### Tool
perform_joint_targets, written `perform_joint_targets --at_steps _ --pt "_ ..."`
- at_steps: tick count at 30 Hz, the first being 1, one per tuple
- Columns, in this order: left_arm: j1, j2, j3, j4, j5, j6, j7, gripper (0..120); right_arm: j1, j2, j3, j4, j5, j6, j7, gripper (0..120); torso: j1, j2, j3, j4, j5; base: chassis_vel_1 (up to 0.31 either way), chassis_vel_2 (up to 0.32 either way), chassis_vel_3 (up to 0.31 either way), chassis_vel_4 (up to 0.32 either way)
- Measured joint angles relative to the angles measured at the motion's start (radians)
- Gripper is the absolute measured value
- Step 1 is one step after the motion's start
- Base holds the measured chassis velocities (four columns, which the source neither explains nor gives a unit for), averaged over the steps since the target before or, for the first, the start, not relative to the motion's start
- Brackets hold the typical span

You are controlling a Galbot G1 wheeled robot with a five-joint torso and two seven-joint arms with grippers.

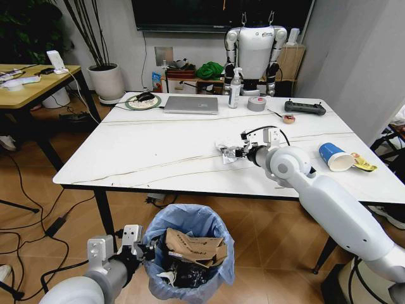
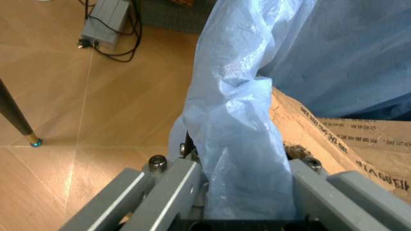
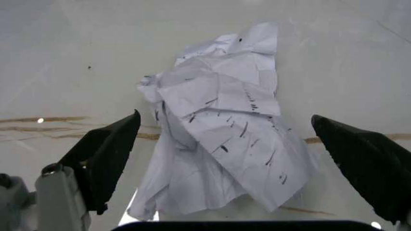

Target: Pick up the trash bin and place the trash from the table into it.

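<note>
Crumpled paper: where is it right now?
Head view: the crumpled paper lies mid-table, right of centre, between the open right end effector's fingers, left of the blue cup.

Count: one trash bin (image 1: 190,253); one cardboard piece (image 1: 195,248) inside it. On table (image 1: 126,158): one crumpled white paper (image 1: 228,152), one blue paper cup (image 1: 335,157), one laptop (image 1: 191,104), one spray bottle (image 1: 235,88), one tape roll (image 1: 256,104).

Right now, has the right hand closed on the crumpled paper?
No: the right hand is open, its fingers spread either side of the crumpled paper on the table.
</note>
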Motion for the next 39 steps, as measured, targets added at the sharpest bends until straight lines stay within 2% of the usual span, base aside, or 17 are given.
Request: perform_joint_targets --at_steps 1,2,5,7,9,13,14,16,22,23,25,27,32,34,37,38,39 --pt "0.000 -0.001 0.000 0.001 0.001 0.000 0.001 2 0.002 0.002 0.000 -0.006 -0.002 0.000 0.000 94 0.000 0.000 0.000 0.0000 -0.0001 0.000 0.000 0.000 0.000" --pt "0.000 -0.002 0.001 0.003 0.004 0.000 0.003 2 0.005 0.003 -0.001 -0.014 -0.006 0.000 0.000 87 0.000 0.000 0.000 0.0000 -0.0002 0.000 0.000 0.000 0.000" --pt "0.001 -0.004 -0.001 0.003 0.009 0.000 0.012 2 0.007 0.004 -0.005 -0.025 -0.017 0.002 -0.002 77 0.000 0.000 0.000 -0.0001 -0.0001 0.000 0.000 0.000 0.000" --pt "-0.001 -0.004 -0.006 0.003 0.010 0.000 0.016 2 0.008 0.010 -0.011 -0.039 -0.040 0.010 -0.003 66 0.000 0.000 0.000 0.0000 -0.0001 0.000 0.000 0.000 0.000" --pt "-0.002 -0.004 -0.008 0.004 0.010 0.000 0.016 2 0.008 0.012 -0.013 -0.042 -0.047 0.013 -0.003 64 0.000 0.000 0.000 0.0000 -0.0001 0.000 0.000 0.000 0.000" --pt "-0.003 -0.003 -0.019 0.007 0.008 0.000 0.017 2 0.008 0.021 -0.017 -0.054 -0.066 0.024 -0.001 49 0.000 0.000 0.000 0.0000 0.0000 0.000 0.000 0.000 0.000" --pt "-0.002 -0.002 -0.023 0.007 0.007 0.000 0.019 2 0.008 0.024 -0.018 -0.055 -0.070 0.027 0.000 41 0.000 0.000 0.000 0.0000 -0.0001 0.000 0.000 0.000 0.000" --pt "-0.002 -0.002 -0.024 0.007 0.007 0.000 0.020 2 0.007 0.024 -0.017 -0.055 -0.070 0.028 0.000 40 0.000 0.000 0.000 0.0000 -0.0001 0.000 0.000 0.000 0.000" --pt "-0.012 0.009 -0.036 0.014 -0.007 0.000 0.025 2 -0.002 0.038 0.004 -0.045 -0.058 0.064 0.004 12 0.000 0.000 0.000 0.0000 -0.0001 0.000 0.000 0.000 0.000" --pt "-0.012 0.009 -0.036 0.014 -0.007 0.000 0.025 2 -0.002 0.038 0.004 -0.045 -0.058 0.064 0.004 12 0.000 0.000 0.000 0.0000 -0.0001 0.000 0.000 0.000 0.000" --pt "-0.015 0.010 -0.037 0.016 -0.012 0.000 0.026 2 -0.012 0.041 0.021 -0.022 -0.031 0.082 0.004 4 0.000 0.000 0.000 0.0000 -0.0001 0.000 0.000 0.000 0.000" --pt "-0.017 0.008 -0.037 0.019 -0.013 0.000 0.027 2 -0.022 0.039 0.036 0.007 -0.016 0.095 0.002 0 0.000 0.000 0.000 0.0001 -0.0001 0.000 0.000 0.000 0.000" --pt "-0.022 0.003 -0.034 0.025 -0.012 0.000 0.031 2 -0.050 0.012 0.081 0.109 0.013 0.110 -0.015 0 0.000 0.000 0.000 0.0001 0.0000 0.000 0.000 0.000 0.000" --pt "-0.023 0.002 -0.035 0.026 -0.012 0.000 0.033 2 -0.073 -0.015 0.117 0.180 0.035 0.113 -0.040 0 0.000 0.000 0.000 0.0002 -0.0001 0.000 0.000 0.000 0.000" --pt "-0.023 0.003 -0.045 0.026 -0.013 0.000 0.035 2 -0.148 -0.097 0.214 0.359 0.062 0.121 -0.164 0 0.000 0.000 0.000 0.0000 0.0000 0.000 0.000 0.000 0.000" --pt "-0.023 0.003 -0.045 0.026 -0.013 0.000 0.035 2 -0.148 -0.097 0.214 0.359 0.062 0.121 -0.164 0 0.000 0.000 0.000 0.0000 0.0000 0.000 0.000 0.000 0.000" --pt "-0.023 0.003 -0.048 0.026 -0.015 0.000 0.036 2 -0.176 -0.131 0.240 0.415 0.077 0.136 -0.208 0 0.000 0.000 0.000 -0.0001 -0.0001 0.000 0.000 0.000 0.000"
